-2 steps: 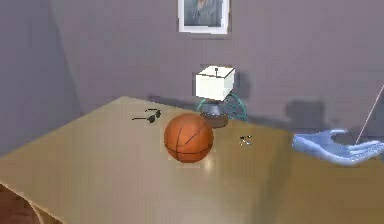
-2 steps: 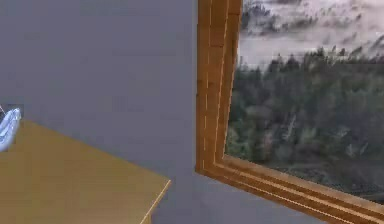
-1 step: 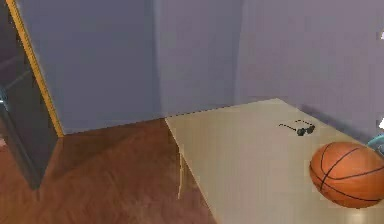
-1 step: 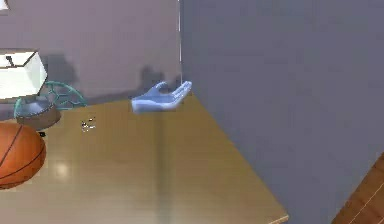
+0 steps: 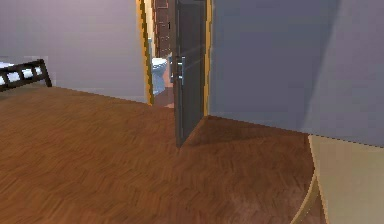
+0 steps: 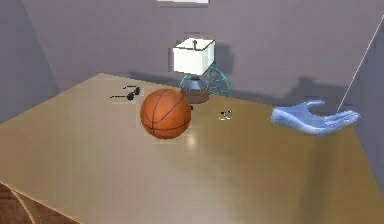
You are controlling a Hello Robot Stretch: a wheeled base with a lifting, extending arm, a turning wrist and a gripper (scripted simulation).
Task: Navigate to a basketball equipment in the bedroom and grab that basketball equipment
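Arm side view: round basketball [image 6: 165,113] on table [image 6: 70,150], seams perhaps upright

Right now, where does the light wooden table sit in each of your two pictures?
Forward view: table in the bottom right corner, cut by the edges.
Arm side view: same table across most of the picture, basketball near its middle.
Shared landmark: the brown wood floor, bordering the table in both.
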